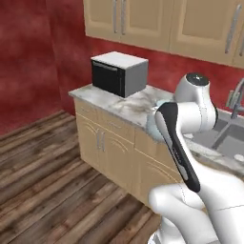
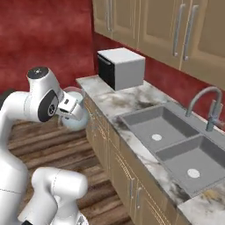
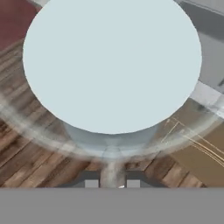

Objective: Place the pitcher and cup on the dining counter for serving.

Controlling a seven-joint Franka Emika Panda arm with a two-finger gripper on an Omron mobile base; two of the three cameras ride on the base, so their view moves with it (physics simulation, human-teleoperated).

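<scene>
The pitcher [image 2: 74,115] is held up in the air by the claw [image 3: 112,183], off the front edge of the sink desk [image 2: 132,99] and over the wood floor [image 1: 52,181]. In the hand view the two finger tips are seen close together at the bottom with the pitcher's handle pinched between them, so the claw is clamped on the pitcher. The pale blue inside of the pitcher [image 3: 112,65] is looked straight into from there, with floorboards seen through the glassy rim around it.

From the right base view the pitcher is seen as a pale round blob right at the hand, just beside the corner of the desk, not resting on anything. In the left base view only a bit of pale blue [image 1: 153,123] is seen peeking out behind the arm, in front of the desk edge.

A grey microwave [image 2: 121,68] is parked on the desk near its end, against the red wall. The double sink [image 2: 173,147] and faucet [image 2: 206,105] are further along, well apart from the pitcher. Tan cabinets [image 1: 157,21] are hung above
</scene>
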